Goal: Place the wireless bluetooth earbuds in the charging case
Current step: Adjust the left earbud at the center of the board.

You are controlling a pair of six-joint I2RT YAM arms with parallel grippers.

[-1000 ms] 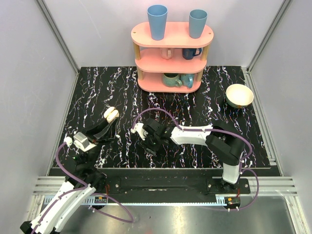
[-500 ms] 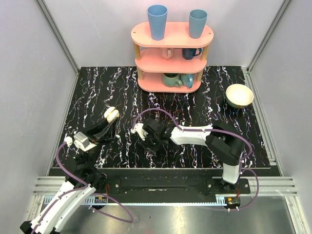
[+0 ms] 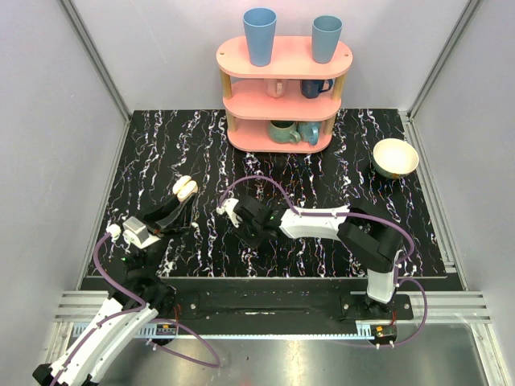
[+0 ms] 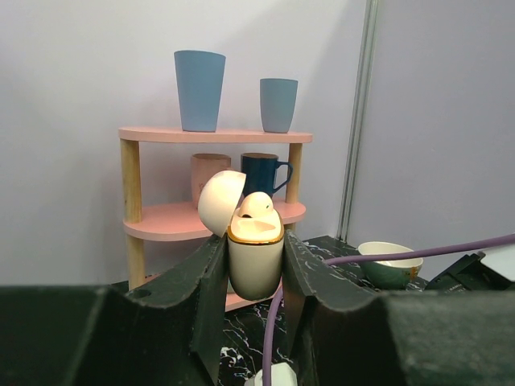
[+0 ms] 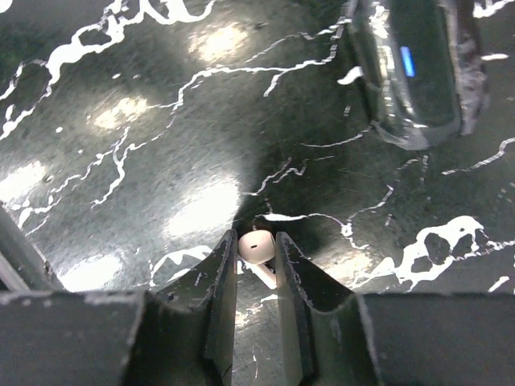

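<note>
White earbud (image 5: 254,244) lies on the black marble table (image 5: 121,161), pinched right between the right gripper (image 5: 256,256) tips, both pads against it. Left gripper (image 4: 253,257) is clamped on the charging case (image 4: 255,277), which stands upright between its fingers with the lid flipped open and another earbud (image 4: 257,207) seated on top.

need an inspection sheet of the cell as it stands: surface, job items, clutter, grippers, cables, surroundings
Surface: black white-veined tabletop, glossy.
Job's things: charging case upright, lid open, first earbud seated in it; second earbud lying on the tabletop.
Clutter: pink shelf holding cups and mugs; cream bowl at far right.
Grippers: left gripper shut on the charging case; right gripper jaws flank the second earbud, grip not confirmable.
Cables: purple cable loops beside each arm.
Surroundings: grey walls, aluminium rails.
</note>
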